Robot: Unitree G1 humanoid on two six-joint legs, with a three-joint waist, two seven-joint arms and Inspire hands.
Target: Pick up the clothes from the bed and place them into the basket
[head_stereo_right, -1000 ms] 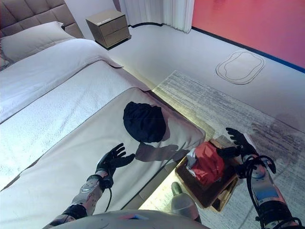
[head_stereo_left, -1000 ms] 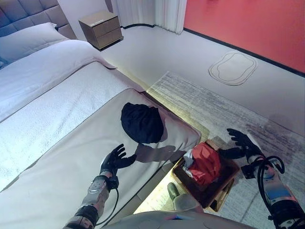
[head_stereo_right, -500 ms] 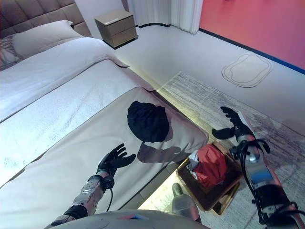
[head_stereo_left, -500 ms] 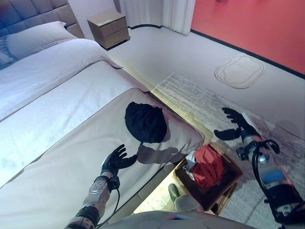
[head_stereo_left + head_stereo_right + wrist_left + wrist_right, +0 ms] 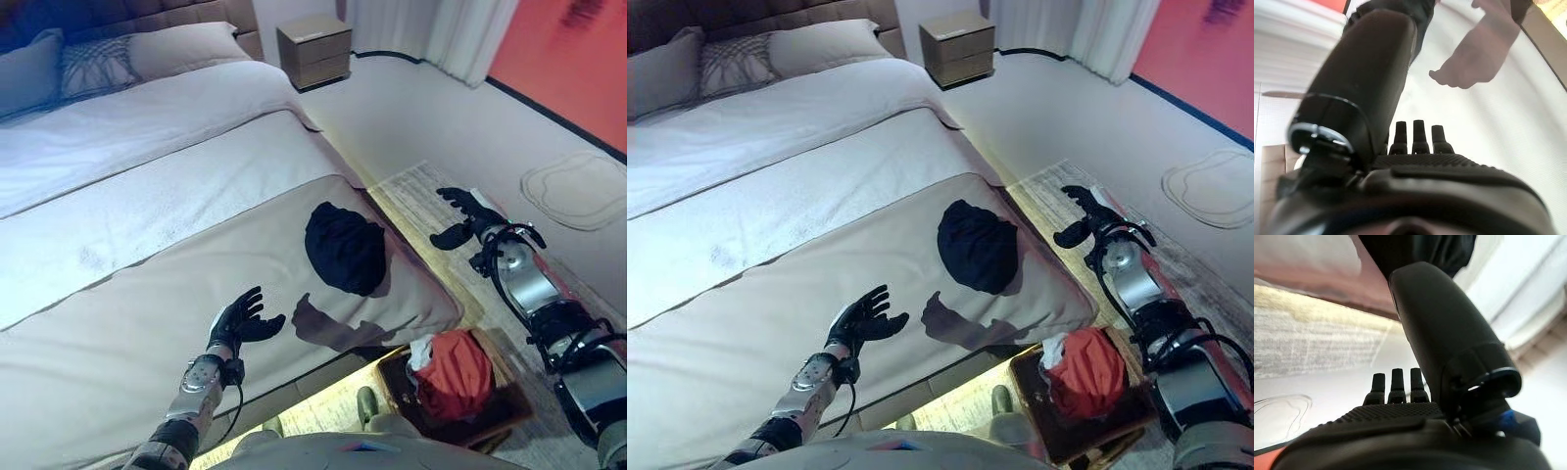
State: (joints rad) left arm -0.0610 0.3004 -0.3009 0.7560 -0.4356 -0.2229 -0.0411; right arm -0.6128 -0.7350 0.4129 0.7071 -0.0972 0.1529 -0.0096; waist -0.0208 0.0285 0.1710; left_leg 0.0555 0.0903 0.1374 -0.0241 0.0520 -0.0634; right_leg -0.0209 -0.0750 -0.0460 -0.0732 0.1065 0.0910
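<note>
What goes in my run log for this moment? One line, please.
black garment: on bed | red garment: in basket | left hand: open | right hand: open

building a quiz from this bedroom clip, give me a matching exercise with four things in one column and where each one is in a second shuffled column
Things:
1. black garment
2. red garment
3. left hand
4. nightstand

Places:
A. in the basket on the floor
B. open above the bed, short of the clothes
C. crumpled near the bed's foot corner
D. against the far wall beside the headboard

Pairs: 1-C, 2-A, 3-B, 4-D
</note>
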